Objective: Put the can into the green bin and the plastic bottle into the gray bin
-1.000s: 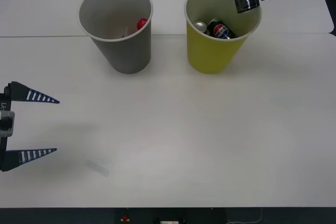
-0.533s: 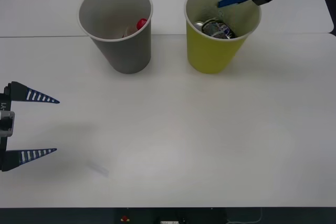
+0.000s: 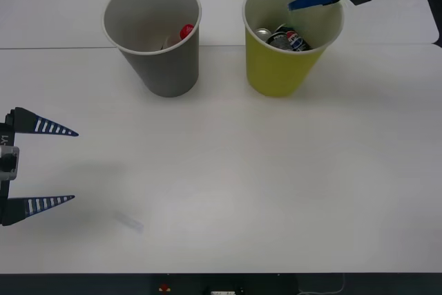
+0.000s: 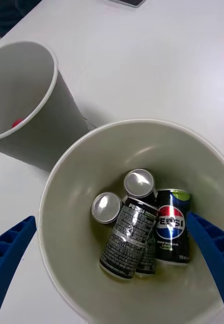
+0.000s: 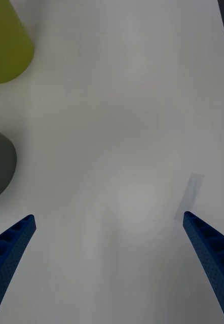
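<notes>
The green bin (image 3: 276, 74) stands at the back right, the gray bin (image 3: 166, 74) to its left. My right gripper (image 3: 304, 1) hangs open over the green bin's (image 4: 66, 273) mouth, holding nothing. Inside, a grey can (image 4: 106, 207) with a silver top stands upright, its top also showing from the front (image 3: 263, 33). Beside it are a second silver-topped can (image 4: 139, 182), a black Pepsi can (image 4: 129, 238) lying on its side and another black Pepsi can (image 4: 172, 233). A red cap (image 3: 186, 31) shows inside the gray bin (image 4: 36, 126); the plastic bottle's body is hidden. My left gripper (image 3: 74, 166) waits open at the table's left edge.
A small clear scrap (image 3: 128, 221) lies flat on the white table (image 3: 242, 184) near the front left, also seen from the left wrist (image 5: 193, 190). A seam (image 3: 55, 48) crosses the table behind the bins. Wide bare tabletop lies in front of both bins.
My right gripper held a dark can over the green bin, then opened. The can dropped in among the others, and the gripper drew back slightly to the right. The left arm stayed still.
</notes>
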